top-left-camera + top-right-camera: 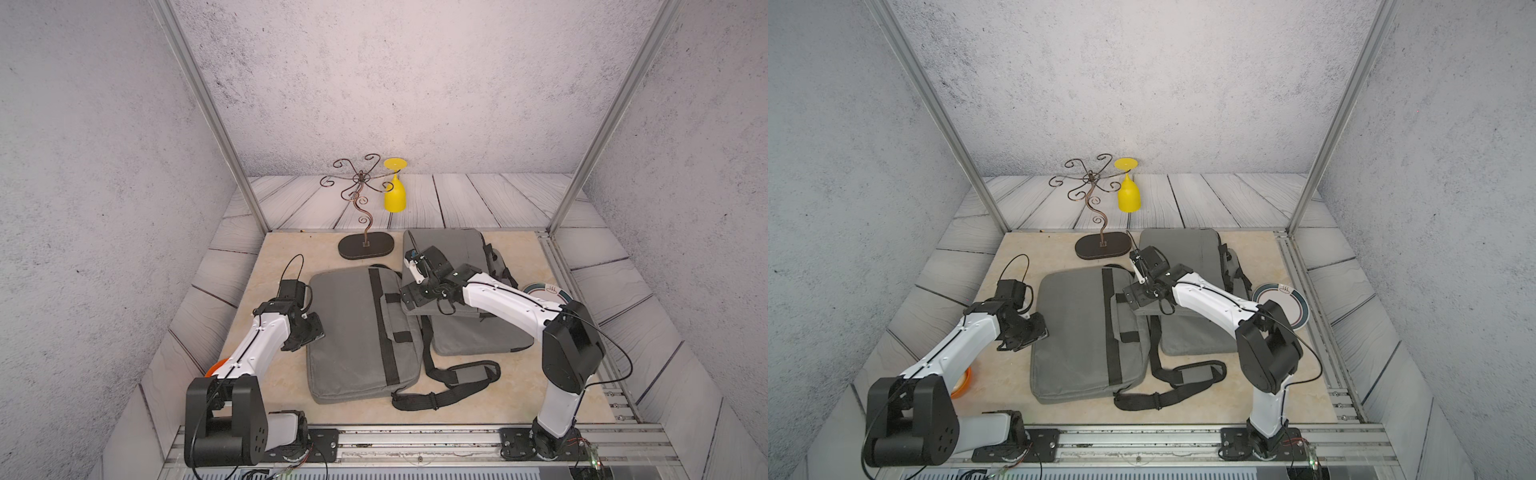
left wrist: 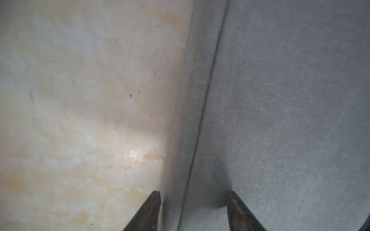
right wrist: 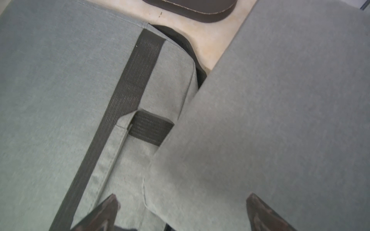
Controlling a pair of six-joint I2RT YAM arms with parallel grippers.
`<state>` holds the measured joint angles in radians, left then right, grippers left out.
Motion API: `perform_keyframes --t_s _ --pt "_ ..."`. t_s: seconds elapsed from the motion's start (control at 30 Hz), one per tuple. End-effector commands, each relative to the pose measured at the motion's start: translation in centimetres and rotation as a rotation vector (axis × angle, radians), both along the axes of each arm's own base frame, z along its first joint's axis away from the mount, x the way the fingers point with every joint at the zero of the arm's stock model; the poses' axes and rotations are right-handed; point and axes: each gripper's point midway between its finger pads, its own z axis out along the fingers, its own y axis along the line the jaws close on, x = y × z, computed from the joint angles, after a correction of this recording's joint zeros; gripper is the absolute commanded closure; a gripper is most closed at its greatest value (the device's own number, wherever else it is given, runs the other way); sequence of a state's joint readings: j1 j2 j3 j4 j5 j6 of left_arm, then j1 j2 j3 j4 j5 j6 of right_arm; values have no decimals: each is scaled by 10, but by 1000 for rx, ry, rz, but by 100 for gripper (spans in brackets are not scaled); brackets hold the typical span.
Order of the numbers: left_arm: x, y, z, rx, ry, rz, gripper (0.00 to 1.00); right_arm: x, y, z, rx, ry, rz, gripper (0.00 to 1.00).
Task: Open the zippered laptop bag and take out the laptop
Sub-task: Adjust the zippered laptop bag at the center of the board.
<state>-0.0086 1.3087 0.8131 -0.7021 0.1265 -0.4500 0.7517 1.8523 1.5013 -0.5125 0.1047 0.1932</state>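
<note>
In both top views the bag (image 1: pixel 349 332) is lying flat at mid-counter (image 1: pixel 286 386), its strap (image 1: pixel 457 374) trailing off the handle side, and a far bag (image 1: pixel 453 249) is overlapping that same side. The left gripper (image 1: pixel 316 332) is sitting low at the bag's outer long edge, and the right gripper (image 1: pixel 411 299) is hovering over the overlap. No laptop is showing, so I'm judging it's inside. Over to the left wrist: the jaws are standing apart, straddling the bag (image 2: pixel 280 100) edge, one tip counter-side, one on the fabric, with nothing looking pinched. A dark line (image 2: pixel 206 100) is running along that edge; zipper or piping, I can't tell. Right wrist now: jaws spread wide and empty above the spot where the far bag (image 3: pixel 280 120) is lying over the bag (image 3: pixel 50 90). Handling-wise, I'm reading soft woven cloth over a stiff, fairly heavy slab. The fabric is going to bunch and slide, so the best hold is looking like one arm pinning the body while the other takes the small zipper pull, not loose cloth.
</note>
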Motion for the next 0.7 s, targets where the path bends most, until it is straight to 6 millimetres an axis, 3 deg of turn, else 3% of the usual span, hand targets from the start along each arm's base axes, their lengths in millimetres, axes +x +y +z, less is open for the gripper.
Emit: perform_keyframes --t_s 0.0,0.33,0.6,0.67 --pt "12 -1 6 3 -34 -40 56 13 -1 -18 -117 -32 -54 3" --pt "20 3 14 46 -62 -91 99 36 3 -53 -273 -54 -109 13" --pt "34 20 31 156 -101 -100 100 40 -29 -73 -471 -90 -93 18" --pt "39 24 35 185 -110 -107 100 40 -40 -70 -473 -89 -108 19"
